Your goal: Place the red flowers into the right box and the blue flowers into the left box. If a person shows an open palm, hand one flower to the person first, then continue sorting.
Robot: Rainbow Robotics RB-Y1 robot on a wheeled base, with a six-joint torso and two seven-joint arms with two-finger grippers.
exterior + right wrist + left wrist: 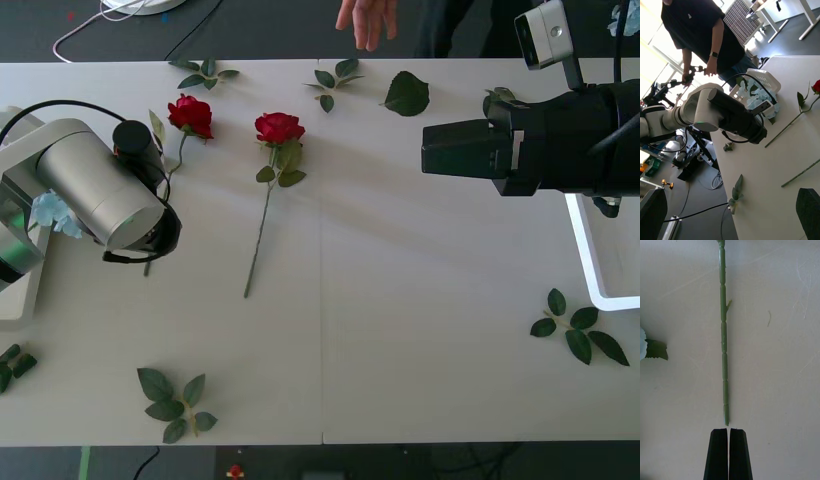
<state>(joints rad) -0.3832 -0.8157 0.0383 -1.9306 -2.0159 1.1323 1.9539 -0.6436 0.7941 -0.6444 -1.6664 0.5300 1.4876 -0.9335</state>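
White surface [400, 330] carrying two red flowers [279, 128], lying flat between the arms. Left gripper [729, 453], fingers pressed together and empty, sits just off one stem tip [726, 420]. Right gripper [733, 213], spread wide, holds nothing. Stems judged light, thin, bendable: grasp mid-stem.

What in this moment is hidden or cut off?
- Front view: right box, mostly under the right arm and past the edge.
- Front view: left box and blue flowers, covered by the left arm.
- Front view: person's hand, cut by the edge; palm unreadable.
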